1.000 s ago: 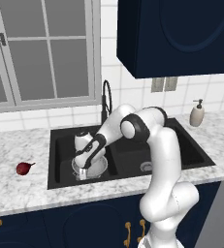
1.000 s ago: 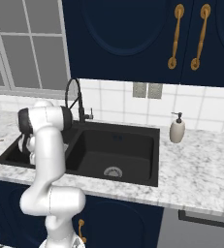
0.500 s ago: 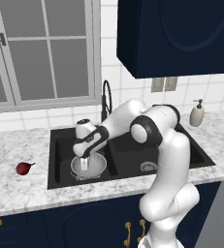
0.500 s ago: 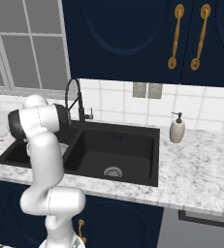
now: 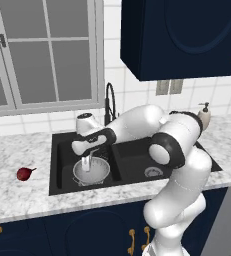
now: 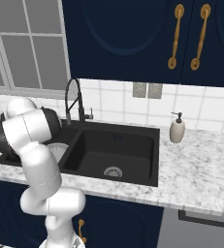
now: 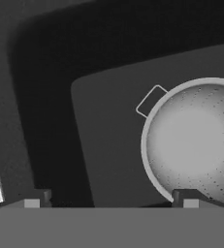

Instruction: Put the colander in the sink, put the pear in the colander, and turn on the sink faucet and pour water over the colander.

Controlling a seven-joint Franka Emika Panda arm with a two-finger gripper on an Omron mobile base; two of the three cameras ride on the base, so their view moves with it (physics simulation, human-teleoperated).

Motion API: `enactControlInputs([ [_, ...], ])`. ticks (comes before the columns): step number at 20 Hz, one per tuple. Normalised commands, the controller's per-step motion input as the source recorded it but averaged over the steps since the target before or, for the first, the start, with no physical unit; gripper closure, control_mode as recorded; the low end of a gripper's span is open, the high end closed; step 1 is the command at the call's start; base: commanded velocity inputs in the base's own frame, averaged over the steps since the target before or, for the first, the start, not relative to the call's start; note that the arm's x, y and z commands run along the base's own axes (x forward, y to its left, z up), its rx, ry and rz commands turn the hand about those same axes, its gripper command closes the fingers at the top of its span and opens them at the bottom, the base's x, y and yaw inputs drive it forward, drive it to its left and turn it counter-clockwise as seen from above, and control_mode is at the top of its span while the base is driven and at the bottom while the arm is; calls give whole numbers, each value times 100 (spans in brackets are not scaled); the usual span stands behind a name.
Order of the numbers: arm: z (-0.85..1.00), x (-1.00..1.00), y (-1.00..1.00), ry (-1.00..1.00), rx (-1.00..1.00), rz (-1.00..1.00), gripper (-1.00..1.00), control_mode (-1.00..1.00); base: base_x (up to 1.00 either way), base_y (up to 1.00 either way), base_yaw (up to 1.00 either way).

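The colander (image 5: 91, 171) sits upright in the left basin of the black sink (image 5: 62, 150), with nothing inside it. My gripper (image 5: 86, 162) hangs just above its near-left rim, open and holding nothing. In the hand view the colander (image 7: 200, 140) lies to the right with one side handle (image 7: 151, 100) showing, and the gripper (image 7: 111, 201) stands open over bare basin floor. The dark red pear (image 5: 23, 173) rests on the counter left of the sink. The black gooseneck faucet (image 5: 109, 102) stands behind the basins, and no water runs from it. The colander's rim (image 6: 60, 150) peeks out behind my arm.
A white soap dispenser (image 6: 177, 130) stands on the counter right of the sink. The right basin (image 6: 116, 152) holds just its silver drain. The faucet (image 6: 74, 99) rises close behind my arm. Dark blue cabinets hang above, and a window is at the back left.
The gripper has let go of the colander and lifted nearly straight up off it. The colander stays in the left basin. The pear has not moved.
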Motion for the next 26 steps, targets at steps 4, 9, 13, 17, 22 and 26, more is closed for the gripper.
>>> enactControlInputs([
  [4,56,-47,28,-4,0,0,-100,-100,0,0,0],
  [9,37,-45,33,-2,0,0,-100,-100,0,0,0],
  [13,24,-19,35,0,1,0,-100,-100,0,0,0],
  [17,16,-14,47,0,0,0,-100,-100,0,0,0],
  [22,8,-1,57,0,0,1,-100,-100,0,0,0],
  [26,1,0,51,0,0,0,-100,-100,0,0,0],
])
